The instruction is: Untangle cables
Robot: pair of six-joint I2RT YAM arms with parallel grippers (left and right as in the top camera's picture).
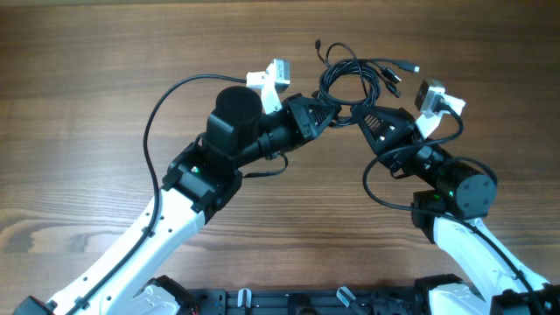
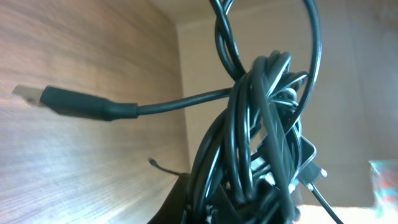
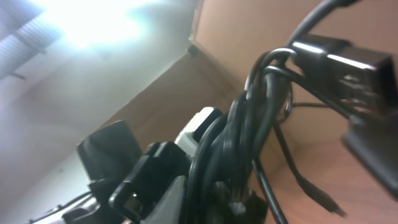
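Looking down from above, I have the left arm (image 1: pixel 219 149) reaching in from the lower left across the wooden surface (image 1: pixel 79 79), with its white left camera (image 1: pixel 273 77) on the far side of the wrist. The left pincer (image 1: pixel 331 112) sits above the middle of the surface, its tip at the near edge of the cables (image 1: pixel 350 74). On the left wrist view its jaws are together, clamped on the cables. The black bundle rises straight out of the tip and fills the middle of that picture, with several strands wound round each other and loops running off the top. One strand leaves the bundle to the left and ends in a USB plug (image 2: pixel 50 99) with a metal tip, seen against the wood.

From above, the cables hang as a loose knot of loops well above the far middle of the surface, just beyond both pincer tips. A thin end (image 1: pixel 317 42) pokes out at the far left of the knot, and two strands trail right to a pale-tipped plug (image 1: pixel 409 66) and a dark plug (image 1: pixel 394 86).

The right pincer (image 1: pixel 362 117) comes in from the right, just beside the left one, at the same near edge of the bundle. On its wrist view the strands pass close and blurred, so I cannot tell whether its jaws are apart or together. The right arm (image 1: pixel 455 188) enters from the lower right, and the right camera (image 1: pixel 435 94) sits just right of the knot.
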